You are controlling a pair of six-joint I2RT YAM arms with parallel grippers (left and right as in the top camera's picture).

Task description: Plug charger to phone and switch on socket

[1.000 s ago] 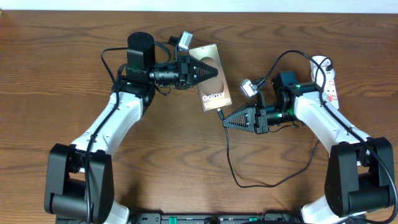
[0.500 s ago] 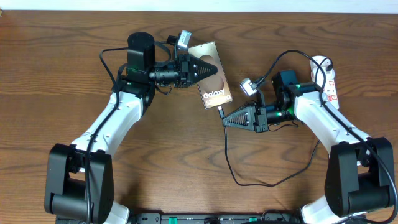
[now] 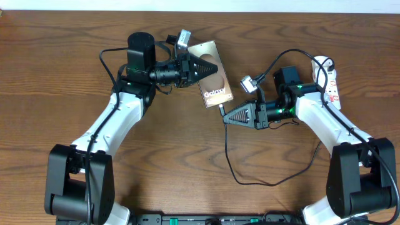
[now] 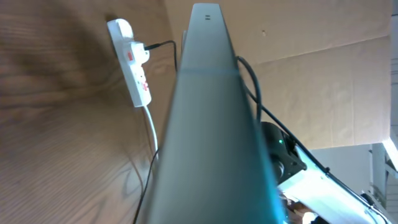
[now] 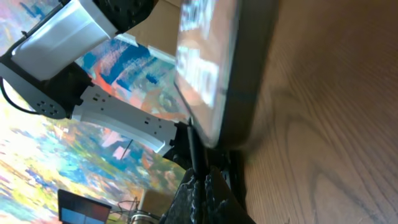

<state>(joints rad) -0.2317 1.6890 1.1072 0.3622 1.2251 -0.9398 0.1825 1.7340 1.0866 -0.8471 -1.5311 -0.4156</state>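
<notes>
The bronze-grey phone (image 3: 214,78) with "Galaxy" lettering is lifted at an angle in the upper middle, and my left gripper (image 3: 211,67) is shut on its left edge. In the left wrist view the phone (image 4: 211,124) fills the middle edge-on and hides the fingers. My right gripper (image 3: 226,120) is shut on the charger (image 3: 222,112) just below the phone's lower end. In the right wrist view the black plug (image 5: 193,146) rises from my gripper (image 5: 202,183) and meets the phone's (image 5: 217,68) bottom edge. I cannot tell whether it is seated. The white socket (image 3: 333,80) lies at the far right.
The charger's black cable (image 3: 250,182) loops over the table toward the front, then runs back up toward the socket. The left wrist view shows the socket (image 4: 134,65) with a black plug in it and its white cord trailing down. Wooden table (image 3: 75,75) all around.
My right gripper has moved a little up and left, bringing the plug closer to the phone's lower end. The phone has shifted slightly upward with my left gripper.
</notes>
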